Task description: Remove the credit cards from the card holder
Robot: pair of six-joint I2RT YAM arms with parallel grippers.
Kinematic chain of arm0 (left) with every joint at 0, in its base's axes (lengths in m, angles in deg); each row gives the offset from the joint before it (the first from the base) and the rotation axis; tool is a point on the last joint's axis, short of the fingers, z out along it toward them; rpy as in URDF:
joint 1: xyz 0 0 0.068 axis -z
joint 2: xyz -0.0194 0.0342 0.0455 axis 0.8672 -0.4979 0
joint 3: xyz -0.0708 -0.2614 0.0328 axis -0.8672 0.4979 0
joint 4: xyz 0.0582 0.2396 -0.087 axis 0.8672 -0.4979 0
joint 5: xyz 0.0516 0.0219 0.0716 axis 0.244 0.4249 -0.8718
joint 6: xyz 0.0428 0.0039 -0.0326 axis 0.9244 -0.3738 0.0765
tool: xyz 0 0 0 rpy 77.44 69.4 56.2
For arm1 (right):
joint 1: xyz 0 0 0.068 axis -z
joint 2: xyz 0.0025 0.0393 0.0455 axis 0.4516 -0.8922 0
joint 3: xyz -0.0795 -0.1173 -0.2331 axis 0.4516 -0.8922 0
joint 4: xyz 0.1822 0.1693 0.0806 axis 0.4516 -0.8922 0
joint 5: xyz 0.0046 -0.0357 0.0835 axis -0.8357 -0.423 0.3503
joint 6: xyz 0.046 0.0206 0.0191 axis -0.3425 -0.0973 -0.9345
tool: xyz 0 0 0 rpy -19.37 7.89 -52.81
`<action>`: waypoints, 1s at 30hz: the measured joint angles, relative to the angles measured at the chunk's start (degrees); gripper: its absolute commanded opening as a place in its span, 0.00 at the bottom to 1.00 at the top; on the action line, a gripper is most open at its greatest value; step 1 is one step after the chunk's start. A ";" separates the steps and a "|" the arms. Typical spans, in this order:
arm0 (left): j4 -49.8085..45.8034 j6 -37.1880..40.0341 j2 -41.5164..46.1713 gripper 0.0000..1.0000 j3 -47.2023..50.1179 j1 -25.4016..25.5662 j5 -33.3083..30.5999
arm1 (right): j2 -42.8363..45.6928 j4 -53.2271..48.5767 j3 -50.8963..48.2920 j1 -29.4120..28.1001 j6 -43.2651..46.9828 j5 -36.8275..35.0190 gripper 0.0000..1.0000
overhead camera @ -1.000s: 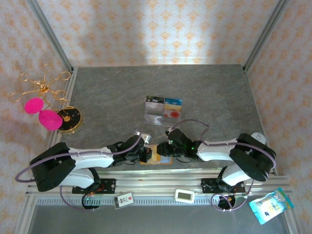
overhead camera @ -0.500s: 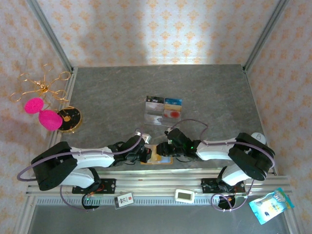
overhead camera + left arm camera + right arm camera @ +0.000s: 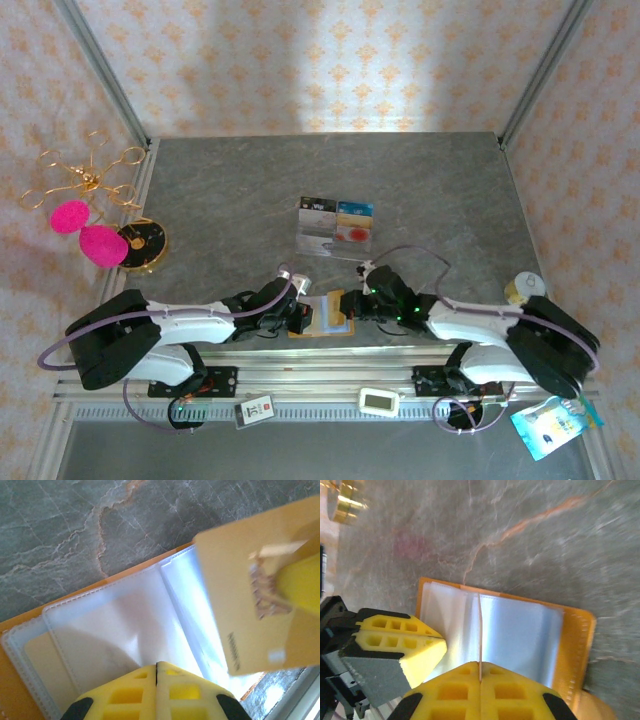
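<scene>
Since a second ago the right arm has drawn back toward the right, its elbow swinging out over the near right corner, and the right gripper [image 3: 360,303] has carried a gold card [image 3: 337,308] with it. In the left wrist view that card [image 3: 235,595] hangs clear above the plastic sleeves, tilted, with nothing of it left in a pocket. One card is therefore out of the wallet [image 3: 318,334], and what remains is to set it down and check the other sleeves. A pale shape in the lower left sleeve may be another card, though the plastic is too cloudy to be sure.

The wallet [image 3: 520,635] lies open and flat at the near edge of the table [image 3: 230,190], between the two grippers, orange rim showing around the clear pages. Far behind it, mid-table, stands a clear tray [image 3: 335,227] holding other cards.

The right gripper [image 3: 480,669] is clenched on the gold card [image 3: 480,630], seen edge-on as a thin line between its pads. It reaches in low from the right, forearm nearly level. The left gripper [image 3: 156,669] is closed, fingertips together, and bears down on the left page of the wallet [image 3: 125,625] to pin it. Its arm stretches in low from the left, and in the top view the left gripper [image 3: 300,318] sits just beside the card.
</scene>
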 measured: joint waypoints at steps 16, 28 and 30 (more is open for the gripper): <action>13.53 -5.25 20.65 0.38 1.46 -6.56 -0.68 | 20.74 14.25 -5.29 0.44 1.05 -8.31 0.00; 32.89 -11.72 23.37 0.49 5.68 -6.56 -4.59 | 14.97 31.69 -3.34 0.44 -6.19 -12.63 0.00; 36.61 -12.28 23.37 0.52 6.49 -6.56 -4.63 | 13.75 33.29 -2.14 0.44 -6.67 -12.59 0.00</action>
